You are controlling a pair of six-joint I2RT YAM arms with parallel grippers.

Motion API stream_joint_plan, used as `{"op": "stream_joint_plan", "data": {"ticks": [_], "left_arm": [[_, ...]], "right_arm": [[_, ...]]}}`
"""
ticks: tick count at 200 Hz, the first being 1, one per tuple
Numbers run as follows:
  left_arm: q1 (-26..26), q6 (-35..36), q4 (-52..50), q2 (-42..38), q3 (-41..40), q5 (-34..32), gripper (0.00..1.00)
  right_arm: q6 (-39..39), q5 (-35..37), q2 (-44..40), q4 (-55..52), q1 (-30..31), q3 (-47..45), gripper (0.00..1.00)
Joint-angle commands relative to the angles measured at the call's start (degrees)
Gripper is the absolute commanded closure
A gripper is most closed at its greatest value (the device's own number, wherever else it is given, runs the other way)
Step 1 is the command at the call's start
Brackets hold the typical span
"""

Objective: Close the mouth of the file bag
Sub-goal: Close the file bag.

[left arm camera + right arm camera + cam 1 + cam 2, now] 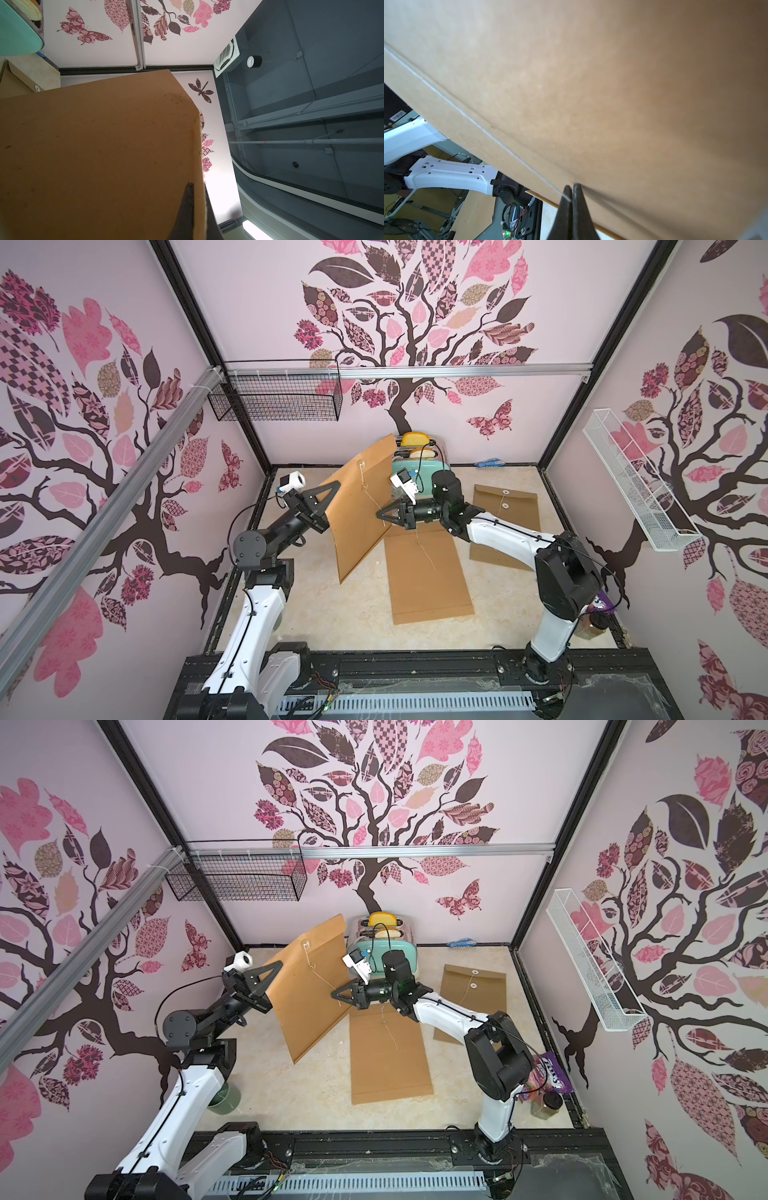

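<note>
- Holds the file bag (361,514) up in the air with the left gripper (335,488), jaws closed on one long edge of the kraft paper; in the left wrist view, shows one finger (186,207) flat on the plain back face.
- Pinches the string (488,133) with the right gripper (379,514), jaws pressed together on it, the string in a tight line across the front face.
- Hangs in the middle of the cell, between the two arms, just in front of the toaster (436,462) and above the table (316,614); cannot tell whether the lowest corner touches the table.
- Judged as about half done: bag lifted, flap apparently folded down, string caught and stretched.
- Left to do, as it seems: to wind the string round the lower button and so to lock the mouth; no finished winding visible, though too small to be sure.
- Stands almost on end, tilted: long axis from the low near corner up toward the back wall, mouth end on top.
- Turns the face with the flap button (360,463) toward the right arm and the plain back toward the left arm.
</note>
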Motion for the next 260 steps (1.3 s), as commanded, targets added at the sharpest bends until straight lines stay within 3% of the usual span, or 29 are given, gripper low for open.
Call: {"op": "stream_joint_plan", "data": {"ticks": [1, 93, 173, 214, 260], "left_arm": [[-0.2, 1.4, 1.1, -1.7, 0.0, -0.8, 1.0], [-0.2, 7.1, -5.1, -3.6, -0.7, 0.4, 1.0], [-0.2, 10.3, -7.7, -2.7, -1.7, 0.0, 1.0], [-0.2, 11.1, -8.6, -2.8, -1.6, 0.1, 1.0], [-0.3, 11.8, -9.0, -2.6, -2.6, 0.0, 1.0]], "right_arm": [[-2.3, 2.8, -2.4, -7.7, -0.8, 3.3, 1.0], [-2.1, 2.5, -0.1, -25.8, -5.5, 18.5, 1.0], [4.0, 1.2, -0.3, -26.1, -6.5, 22.0, 1.0], [6.8, 2.7, 1.9, -30.8, -6.7, 27.9, 1.0], [12.5, 4.4, 1.9, -28.2, -8.0, 28.8, 1.0]]}}
